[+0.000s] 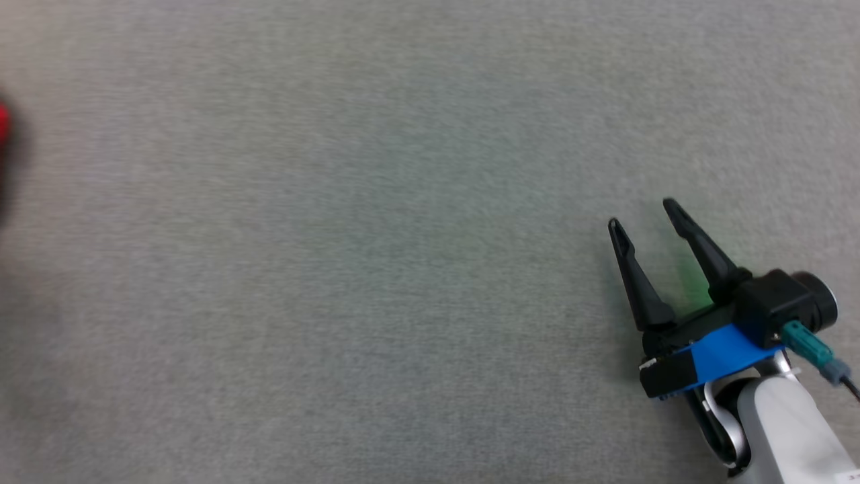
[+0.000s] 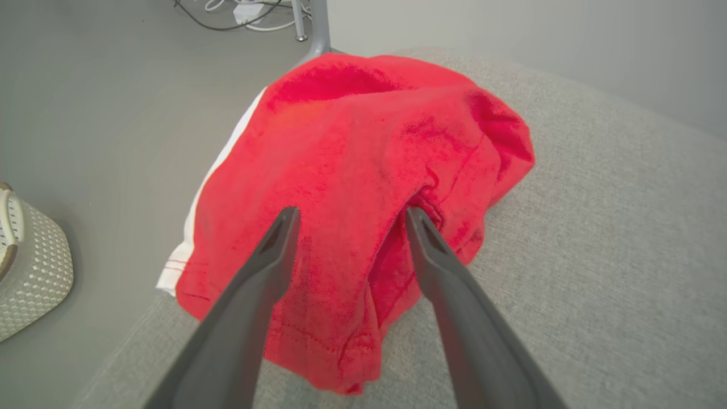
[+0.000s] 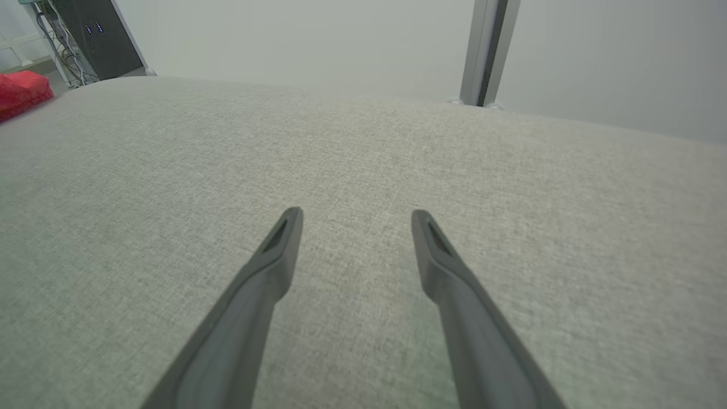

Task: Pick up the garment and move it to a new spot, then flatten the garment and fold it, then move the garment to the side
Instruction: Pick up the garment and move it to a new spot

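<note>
The garment [image 2: 352,170] is a red crumpled piece with a white side stripe, heaped at a corner of the grey fabric surface [image 2: 596,255]. My left gripper [image 2: 347,216] hovers just above it, open, its two dark fingers spread over the red cloth with nothing pinched between them. In the head view a blurred sliver of the garment [image 1: 3,124] shows at the far left edge. My right gripper [image 1: 641,214] is open low over the bare fabric at the lower right, far from the garment. The right wrist view shows the right gripper [image 3: 356,218] and the garment [image 3: 20,91] far off at the upper left.
A pale perforated basket [image 2: 31,267] stands on the floor left of the surface's edge. Cables [image 2: 238,14] and a metal leg [image 2: 318,28] lie beyond the corner. A dark cabinet [image 3: 99,34] and a metal post [image 3: 483,51] stand behind the surface.
</note>
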### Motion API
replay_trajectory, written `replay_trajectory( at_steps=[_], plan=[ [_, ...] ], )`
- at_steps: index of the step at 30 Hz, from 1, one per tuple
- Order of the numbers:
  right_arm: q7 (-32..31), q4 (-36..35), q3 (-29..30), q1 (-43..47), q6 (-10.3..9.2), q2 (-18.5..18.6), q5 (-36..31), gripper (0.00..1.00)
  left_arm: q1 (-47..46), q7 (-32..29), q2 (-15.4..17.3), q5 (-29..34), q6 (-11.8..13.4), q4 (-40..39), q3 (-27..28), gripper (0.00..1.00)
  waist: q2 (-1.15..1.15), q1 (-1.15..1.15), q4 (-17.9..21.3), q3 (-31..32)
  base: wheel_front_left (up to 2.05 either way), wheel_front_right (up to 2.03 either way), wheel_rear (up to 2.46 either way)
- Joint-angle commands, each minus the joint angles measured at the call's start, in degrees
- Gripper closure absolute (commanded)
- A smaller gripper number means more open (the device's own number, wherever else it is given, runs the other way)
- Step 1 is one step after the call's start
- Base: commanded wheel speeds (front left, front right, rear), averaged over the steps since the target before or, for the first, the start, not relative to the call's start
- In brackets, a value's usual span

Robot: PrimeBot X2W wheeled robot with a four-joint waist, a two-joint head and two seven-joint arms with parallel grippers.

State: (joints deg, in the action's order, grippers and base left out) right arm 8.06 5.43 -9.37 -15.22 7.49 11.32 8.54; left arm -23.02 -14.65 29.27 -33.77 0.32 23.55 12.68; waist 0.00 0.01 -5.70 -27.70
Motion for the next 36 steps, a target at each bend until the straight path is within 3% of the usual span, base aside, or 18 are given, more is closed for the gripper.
replay_trajectory(
  at_steps=[1, 6, 7, 8, 9, 16, 23, 28, 36],
  plan=[
    [0.5, -0.4, 0.0, -1.1, 0.01, 0.0, -0.2, 0.0, 0.2, -0.7, 0.2, -0.5, 0.9, 0.8, 0.7, 0.0, 0.0, -0.01, 1.1, -0.4, 0.0, 0.0, 0.0],
    [1.2, -0.4, 1.0, -0.6, 0.01, -0.5, -0.1, 0.0, 2.0, -6.6, 0.2, -2.9, 4.0, 4.6, 2.7, 0.0, 0.0, -0.01, 4.8, -1.4, 0.0, 0.0, 0.0],
    [1.2, -0.3, 1.3, -0.2, 0.01, -0.5, 0.0, 0.0, 2.4, -8.0, 0.0, -3.4, 4.3, 5.0, 2.6, 0.41, 0.0, -0.01, 5.2, -1.2, 0.0, 0.0, 0.0],
    [1.3, -0.2, 1.5, 0.0, 0.01, -0.6, 0.2, 0.0, 3.0, -8.9, 0.1, -3.5, 4.6, 5.1, 2.5, 0.95, 0.0, -0.01, 5.6, -1.0, 0.0, 0.0, 0.0],
    [1.6, 0.0, 1.7, 0.3, 0.01, -0.9, 0.2, 0.0, 3.4, -9.3, 0.4, -3.4, 4.6, 4.9, 2.5, 1.0, 0.0, -0.01, 5.8, -0.5, 0.0, 0.0, 0.0],
    [2.2, 1.2, 2.9, 2.2, 0.01, -1.8, 0.7, 0.0, 0.9, -5.2, 4.1, -1.0, 2.4, -1.8, 1.7, 1.0, 0.0, -0.01, 5.1, 6.0, 0.0, 0.0, 0.0],
    [2.7, 3.1, 2.8, 4.7, 0.01, -3.3, 2.0, 0.0, -5.1, -5.5, 7.7, 2.6, -1.2, -11.6, -3.7, 1.0, 0.0, -0.01, 3.7, 15.8, 0.0, 0.0, 0.0],
    [2.8, 3.4, 3.9, 7.0, 0.01, -4.4, 2.8, 0.0, -11.0, -9.1, 6.2, 2.2, -3.7, -18.9, -9.9, 1.0, 0.0, -0.01, 3.2, 20.3, 0.0, 0.0, 0.0],
    [2.1, 2.5, 4.7, 9.0, 0.01, -5.5, 2.8, 0.0, -14.9, -14.0, -0.6, -1.9, -6.1, -29.0, -20.5, 1.0, 0.0, -0.01, 7.0, 22.5, 0.0, 0.0, 0.0]
  ],
)
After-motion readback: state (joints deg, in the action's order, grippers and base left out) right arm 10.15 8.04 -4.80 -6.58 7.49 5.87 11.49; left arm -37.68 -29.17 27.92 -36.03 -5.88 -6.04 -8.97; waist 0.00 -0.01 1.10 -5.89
